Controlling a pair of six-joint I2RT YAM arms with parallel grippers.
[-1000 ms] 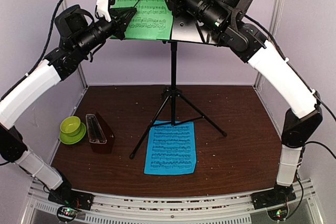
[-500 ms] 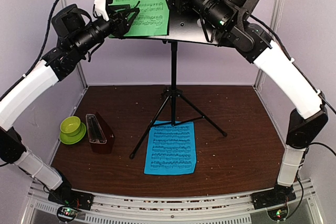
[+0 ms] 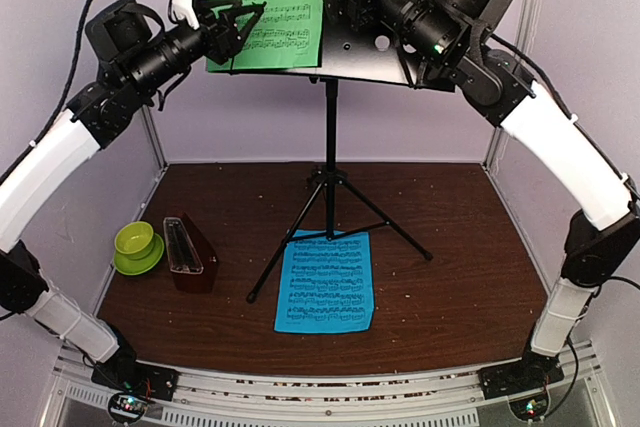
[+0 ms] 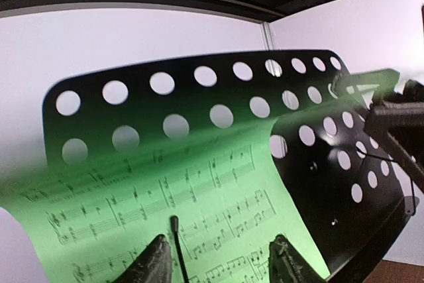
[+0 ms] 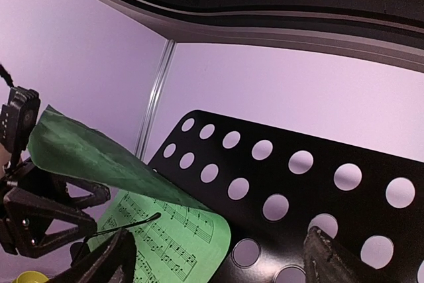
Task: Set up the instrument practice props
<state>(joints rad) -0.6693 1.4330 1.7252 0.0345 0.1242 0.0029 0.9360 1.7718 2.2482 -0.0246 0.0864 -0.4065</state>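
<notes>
The black perforated music stand (image 3: 372,47) rises on its tripod at the middle of the table. The green sheet (image 3: 265,15) leans on the left half of its desk, and its upper left corner (image 5: 86,154) curls forward. My left gripper (image 3: 238,29) hovers open just in front of the sheet (image 4: 199,190), its fingertips (image 4: 158,262) apart with the thin black page-holder wire between them. My right gripper (image 3: 345,2) stands wide open before the desk (image 5: 278,170), off the sheet's right edge. The blue sheet (image 3: 326,282) lies flat by the tripod feet. At the left stands the metronome (image 3: 188,255).
A lime green cup and saucer (image 3: 135,245) sit left of the metronome near the table's left edge. A thin black page-holder wire (image 4: 175,243) sticks up over the green sheet between my left fingers. White walls and corner posts close in the table.
Both grippers have opened, let go of the page-holder wire and the green sheet, and drawn back, the left one leftward and the right one rightward. The sheet now leans on the desk by itself.
</notes>
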